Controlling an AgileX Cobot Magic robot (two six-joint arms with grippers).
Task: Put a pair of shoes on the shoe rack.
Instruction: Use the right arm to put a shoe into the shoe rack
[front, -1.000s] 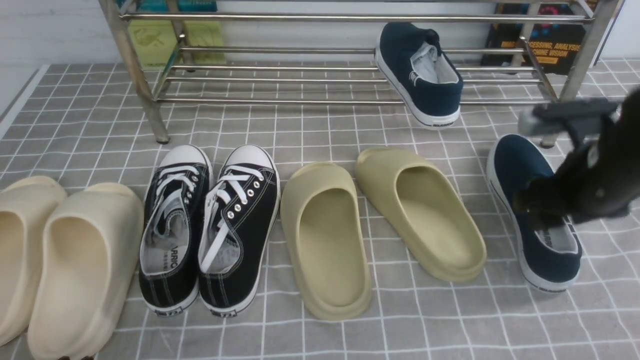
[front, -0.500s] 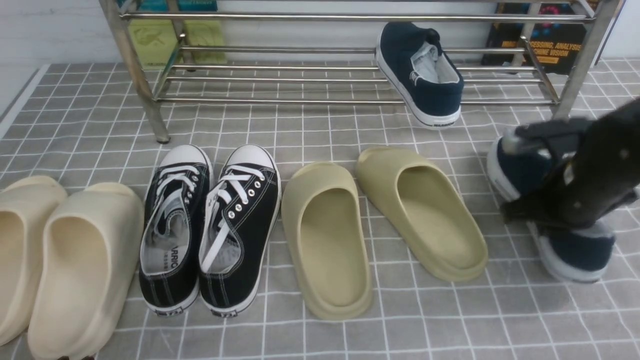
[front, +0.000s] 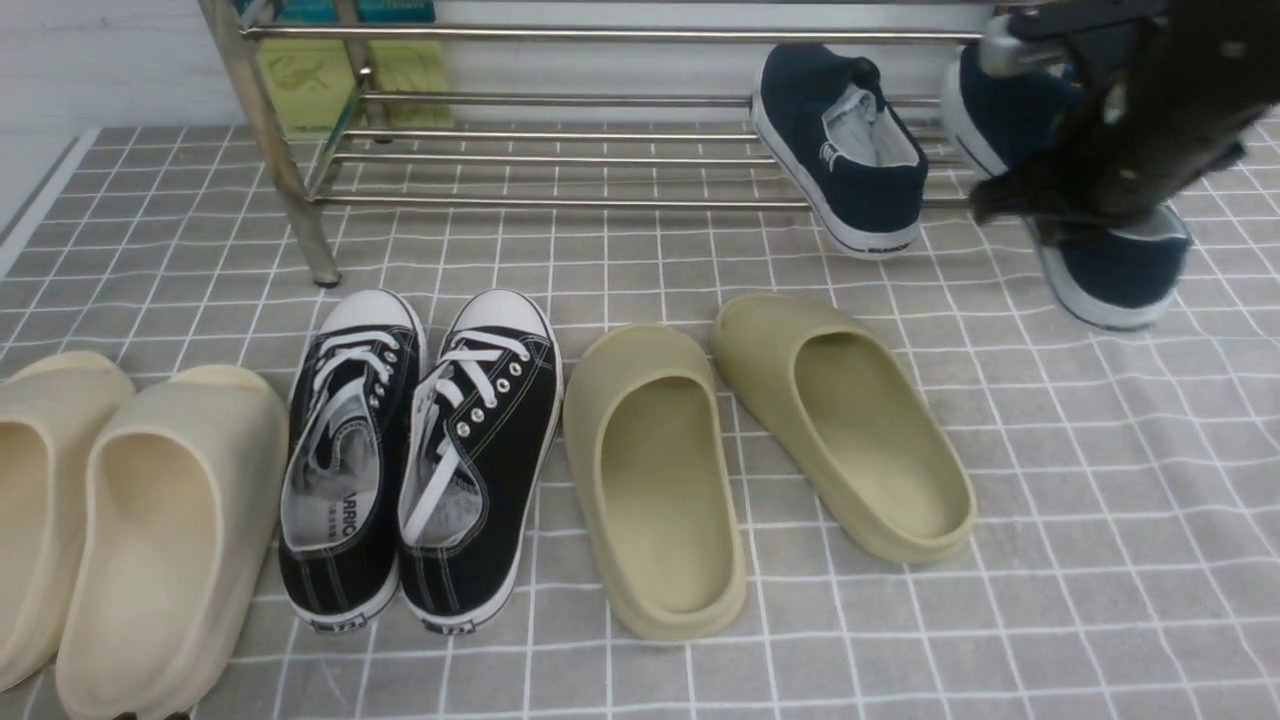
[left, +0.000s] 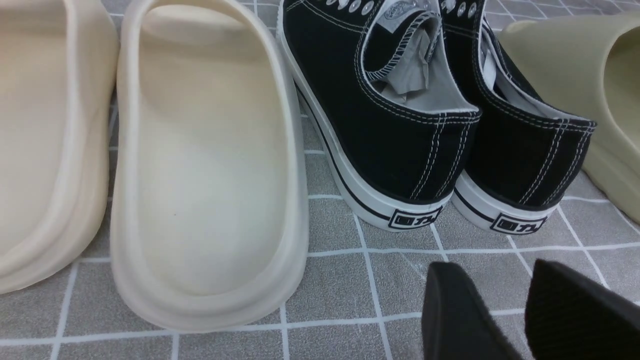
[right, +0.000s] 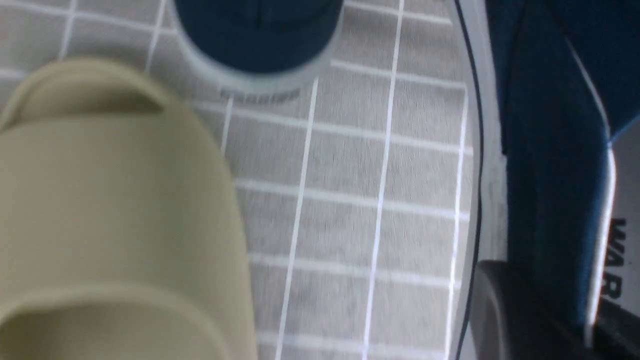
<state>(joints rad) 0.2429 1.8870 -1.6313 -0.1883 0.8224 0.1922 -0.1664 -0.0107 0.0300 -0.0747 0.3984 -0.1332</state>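
One navy shoe (front: 840, 150) lies tilted on the lower bars of the steel shoe rack (front: 600, 35), its heel hanging over the front bar. My right gripper (front: 1060, 200) is shut on the side wall of the second navy shoe (front: 1120, 270) and holds it in the air at the rack's right end, toe towards the rack. In the right wrist view the fingers (right: 500, 305) pinch that shoe's wall (right: 550, 150), with the racked shoe's heel (right: 260, 35) beyond. My left gripper (left: 495, 280) hovers open over the cloth in front of the black sneakers, holding nothing.
On the grey checked cloth (front: 1100, 520) stand a pair of black lace-up sneakers (front: 420, 450), two olive slides (front: 650, 480) (front: 850, 420) and cream slides (front: 150, 520). Books (front: 1090, 90) lean behind the rack. Its right leg is hidden behind my arm.
My right gripper closed on the second navy shoe, lifted it off the cloth and carried it up and away to the rack's right end.
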